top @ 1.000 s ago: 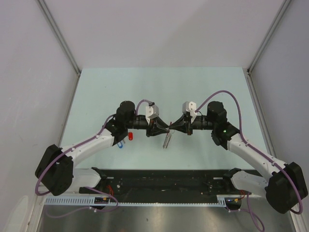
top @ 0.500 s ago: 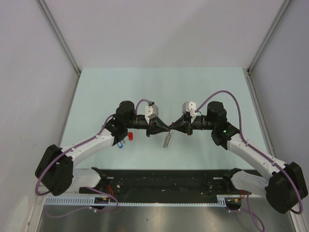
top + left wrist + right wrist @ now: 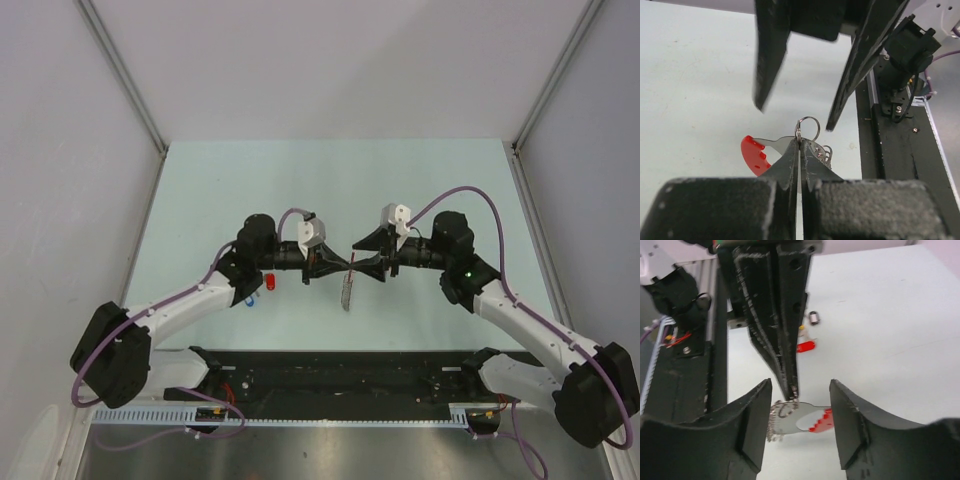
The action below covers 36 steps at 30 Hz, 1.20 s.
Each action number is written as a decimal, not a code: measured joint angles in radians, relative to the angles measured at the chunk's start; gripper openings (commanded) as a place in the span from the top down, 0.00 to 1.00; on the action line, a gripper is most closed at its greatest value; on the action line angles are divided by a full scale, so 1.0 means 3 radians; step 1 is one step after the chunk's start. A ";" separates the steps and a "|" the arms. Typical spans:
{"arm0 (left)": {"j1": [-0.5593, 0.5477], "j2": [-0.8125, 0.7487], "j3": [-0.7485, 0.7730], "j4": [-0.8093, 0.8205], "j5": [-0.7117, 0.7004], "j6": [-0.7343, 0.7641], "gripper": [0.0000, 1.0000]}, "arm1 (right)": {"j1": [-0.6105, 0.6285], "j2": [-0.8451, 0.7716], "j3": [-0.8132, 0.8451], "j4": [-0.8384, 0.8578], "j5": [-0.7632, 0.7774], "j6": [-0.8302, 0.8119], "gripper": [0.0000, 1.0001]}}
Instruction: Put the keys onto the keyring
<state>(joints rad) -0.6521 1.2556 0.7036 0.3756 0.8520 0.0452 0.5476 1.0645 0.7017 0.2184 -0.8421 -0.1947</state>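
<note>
My left jaws are clamped on the keyring (image 3: 756,156), which hangs above mid-counter. My right jaws stand apart on either side of that grip, holding nothing. The pinch looks thin, so a nudge from the right could twist or drop it. The keyring shows a notched red band, grey chain and small wire loop (image 3: 809,126).

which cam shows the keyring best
Right wrist: the keyring hangs unobstructed, red band and grey strip both visible, pinched at its top by the shut left hand. Left wrist shows it half hidden behind that hand; top external shows only a thin dangling sliver.
</note>
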 measured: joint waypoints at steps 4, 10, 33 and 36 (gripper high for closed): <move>0.0000 -0.0090 -0.0156 0.0167 -0.0160 -0.0079 1.00 | -0.0003 -0.0182 0.0001 0.0048 0.0324 0.0324 0.23; 0.0000 -0.0146 -0.0290 0.0378 -0.0337 -0.0220 1.00 | -0.0074 -0.0387 0.0047 0.0006 0.0633 0.0703 0.28; -0.0010 -0.0240 -0.0287 0.0332 -0.0708 -0.0243 1.00 | -0.0083 0.0146 0.0224 -0.0490 0.0584 0.1502 0.62; -0.0010 -0.0240 -0.0277 0.0295 -0.0727 -0.0243 1.00 | -0.0062 0.0189 0.0224 -0.0486 0.0562 0.1518 0.66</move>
<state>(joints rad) -0.6552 1.1835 0.6205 0.4641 0.6338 -0.0277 0.5289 1.1213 0.7689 0.0727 -0.6735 0.2607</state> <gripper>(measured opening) 0.008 0.378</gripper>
